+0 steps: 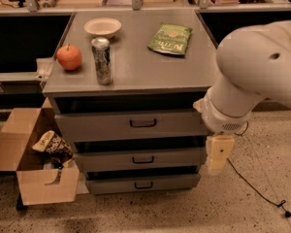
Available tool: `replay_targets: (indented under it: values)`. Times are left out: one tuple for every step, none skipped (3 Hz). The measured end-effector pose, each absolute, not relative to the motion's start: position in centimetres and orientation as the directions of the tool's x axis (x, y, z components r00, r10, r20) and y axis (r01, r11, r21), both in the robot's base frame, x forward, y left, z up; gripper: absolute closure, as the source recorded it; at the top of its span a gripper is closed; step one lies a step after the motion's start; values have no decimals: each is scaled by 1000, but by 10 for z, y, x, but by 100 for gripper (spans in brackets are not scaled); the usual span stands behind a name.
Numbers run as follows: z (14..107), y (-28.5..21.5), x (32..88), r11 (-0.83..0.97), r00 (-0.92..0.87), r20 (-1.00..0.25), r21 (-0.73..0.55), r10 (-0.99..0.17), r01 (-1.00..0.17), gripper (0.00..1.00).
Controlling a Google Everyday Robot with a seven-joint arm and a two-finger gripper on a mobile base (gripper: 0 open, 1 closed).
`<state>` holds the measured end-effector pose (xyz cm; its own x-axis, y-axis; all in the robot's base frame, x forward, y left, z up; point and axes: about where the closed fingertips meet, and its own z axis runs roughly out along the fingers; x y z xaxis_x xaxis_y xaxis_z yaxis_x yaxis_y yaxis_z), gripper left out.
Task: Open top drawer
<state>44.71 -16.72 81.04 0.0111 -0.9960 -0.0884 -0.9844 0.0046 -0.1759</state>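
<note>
top drawer point(106, 126) is seen directly under the counter point(136, 74), above two shorter drawers — its handle point(143, 123) untouched | gripper point(218, 153) is hung beside the cabinet's right edge, level with the middle drawer point(111, 160) — clenched or released cannot be told | apple point(69, 57), can point(102, 60), bowl point(103, 27), green packet point(170, 39) are set on the counter

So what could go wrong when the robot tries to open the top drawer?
The gripper hangs right of the cabinet, level with the middle drawer, so it might catch that handle instead of the one on the top drawer. A hard pull could tip the upright can or roll the apple.
</note>
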Motion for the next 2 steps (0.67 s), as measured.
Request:
replay_targets:
  values:
    - [734,-158,455,-24,31,-77,-80,-997,-996,0]
    - [734,-158,455,-24,31,-77,-80,-997,-996,0]
